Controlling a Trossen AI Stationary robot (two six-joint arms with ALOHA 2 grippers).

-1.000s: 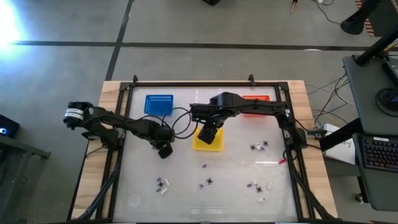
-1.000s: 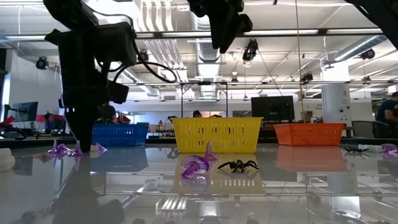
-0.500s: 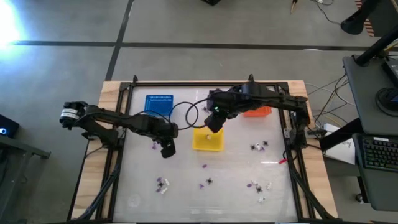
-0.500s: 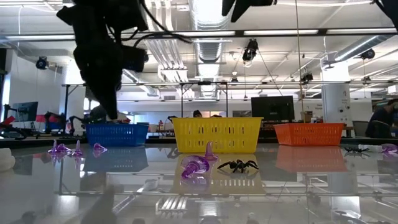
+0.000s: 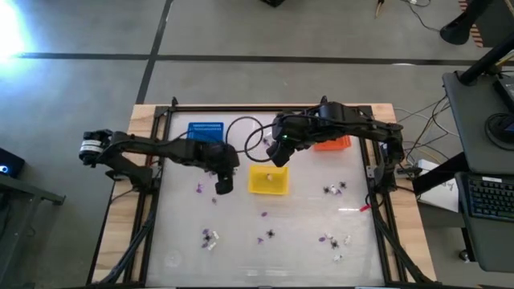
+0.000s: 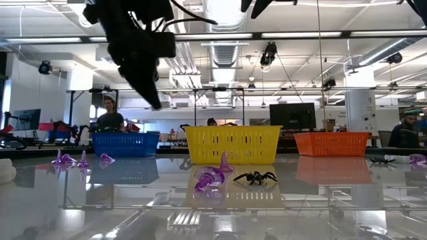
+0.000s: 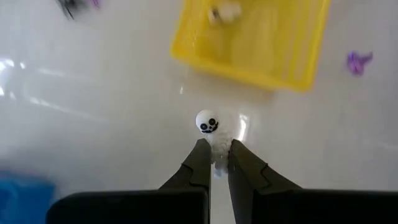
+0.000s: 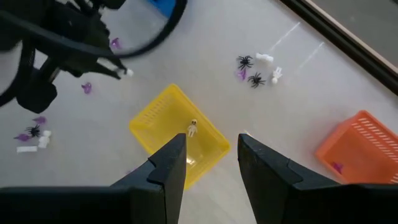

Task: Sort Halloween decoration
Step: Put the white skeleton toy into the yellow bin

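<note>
Above the worktop (image 5: 185, 241), between the blue basket (image 5: 206, 133) and the yellow basket (image 5: 267, 180), the left gripper (image 5: 222, 186) hangs with its fingers pinched together on a small white skeleton (image 7: 207, 122) with black eyes and mouth. Its wrist view shows the skeleton's round head poking out past the 2 fingertips, raised over bare white surface just beside the yellow basket.

At the back of the worktop the right gripper (image 5: 279, 152) hovers high over the far edge of the yellow basket, fingers apart and holding nothing. Its wrist view looks down into that basket, where 1 small cream figure (image 8: 193, 129) lies on the floor. An orange basket (image 5: 331, 143) sits behind the right arm and has a purple piece (image 8: 336, 167) inside.

Other decorations lie loose on the worktop. 2 purple pieces (image 5: 199, 189) rest near the left gripper. A purple piece (image 5: 263, 214) lies in front of the yellow basket. A mixed cluster (image 5: 210, 238) of purple, black and white sits toward the front left, with another pair (image 5: 266, 236) near the front middle. A black and white group (image 5: 334, 189) lies to the right, and more pieces (image 5: 335, 242) lie at the front right. From table height, a black spider (image 6: 255, 177) and a purple curl (image 6: 209, 180) sit in front of the yellow basket.
</note>
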